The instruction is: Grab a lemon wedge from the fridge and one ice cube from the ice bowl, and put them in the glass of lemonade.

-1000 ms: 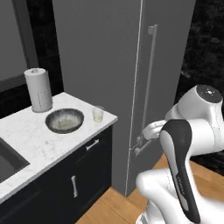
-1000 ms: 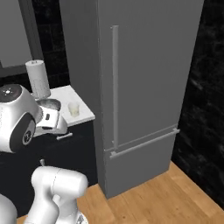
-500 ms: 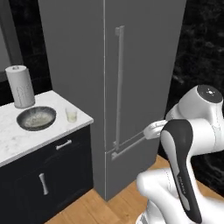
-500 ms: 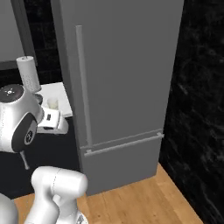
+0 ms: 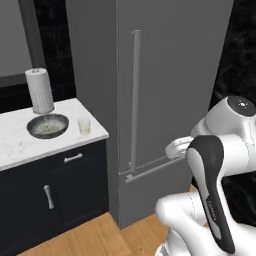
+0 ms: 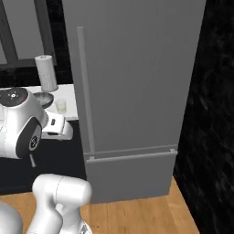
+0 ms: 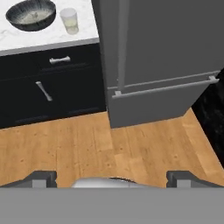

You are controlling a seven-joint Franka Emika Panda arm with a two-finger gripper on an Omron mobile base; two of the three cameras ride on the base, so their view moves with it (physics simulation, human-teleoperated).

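The grey fridge (image 5: pixel 175 75) stands shut in front of me, its long vertical bar handle (image 5: pixel 135 100) running down the door; in the right base view the fridge (image 6: pixel 137 68) takes up the middle. The lemon wedge is hidden behind the closed door. On the white counter to the fridge's left sit the dark ice bowl (image 5: pixel 47 125) and, right of it, the small glass of lemonade (image 5: pixel 84 126). Both also appear at the top left of the hand view, bowl (image 7: pixel 31 14) and glass (image 7: pixel 69 20). My gripper (image 7: pixel 112 177) is open and empty, well short of the fridge, looking down at the floor.
A white paper-towel roll (image 5: pixel 40 90) stands behind the bowl. Dark navy cabinets with a drawer (image 7: pixel 52 87) sit under the marble counter (image 5: pixel 15 145). The fridge's lower drawer has a horizontal handle (image 7: pixel 166 87). Wooden floor (image 7: pixel 131 148) lies in front; a black wall (image 6: pixel 210 114) is on the right.
The whole picture has slid left: the base has moved right, bringing the fridge to the middle and the counter to the left edge. The gripper has stayed open.
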